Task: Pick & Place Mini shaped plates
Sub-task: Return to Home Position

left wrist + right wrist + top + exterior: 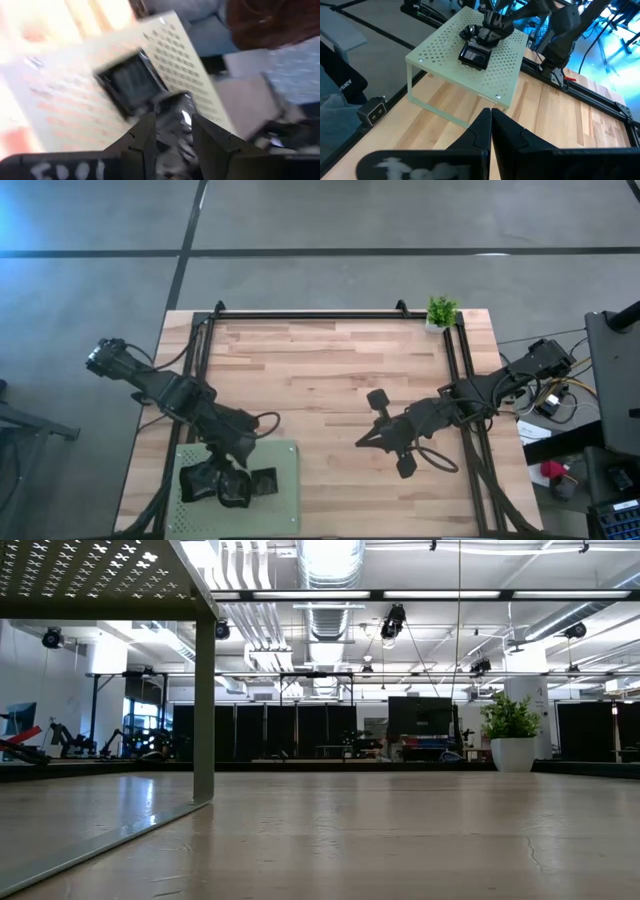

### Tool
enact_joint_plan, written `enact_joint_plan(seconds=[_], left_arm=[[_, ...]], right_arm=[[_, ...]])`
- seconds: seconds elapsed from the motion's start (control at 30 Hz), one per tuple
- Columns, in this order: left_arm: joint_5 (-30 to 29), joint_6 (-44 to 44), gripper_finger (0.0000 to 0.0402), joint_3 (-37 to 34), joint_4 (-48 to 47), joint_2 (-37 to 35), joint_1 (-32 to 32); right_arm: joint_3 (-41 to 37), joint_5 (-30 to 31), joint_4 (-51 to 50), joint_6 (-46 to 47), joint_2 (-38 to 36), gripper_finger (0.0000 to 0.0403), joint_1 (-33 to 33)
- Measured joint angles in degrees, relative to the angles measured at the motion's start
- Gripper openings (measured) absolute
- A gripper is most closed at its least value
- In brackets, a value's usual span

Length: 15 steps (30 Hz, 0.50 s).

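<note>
Several plates (pixel 476 54) | green shelf (pixel 507 65) | under left gripper (pixel 172 119), parted | right gripper (pixel 489 115) over table (pixel 330 370)

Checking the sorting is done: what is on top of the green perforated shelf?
Black mini plates sit grouped on the shelf; a square one shows clearly. The left claw hangs over the others, hiding their shapes and count.

The desk (pixel 330 370) is a pale wooden plank top edged by black rails (pixel 310 315). A small green potted plant (pixel 441 311) stands at its far right corner. At the near left corner a light green perforated shelf (pixel 285 515) stands on thin legs. The black mini shaped plates (pixel 475 56) sit clustered close together on the shelf's top.
</note>
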Motion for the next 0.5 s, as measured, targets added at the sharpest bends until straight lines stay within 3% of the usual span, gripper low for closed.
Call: enact_joint_plan(seconds=[0.17,0.4,0.5], left_arm=[[-7.6,5.1,0.0096,1.7,0.6,-0.1,0.1],[-16.5,14.9,0.0010,4.8,1.4,-1.4,0.0],[-20.1,18.5,0.0005,4.7,3.1,-3.1,0.0]], right_arm=[[0.0,0.0,0.0,0.0,0.0,0.0009,0.0],[0.0,0.0,0.0,0.0,0.0,0.0009,0.0],[0.0,0.0,0.1,0.0,0.0,0.0009,0.0]])
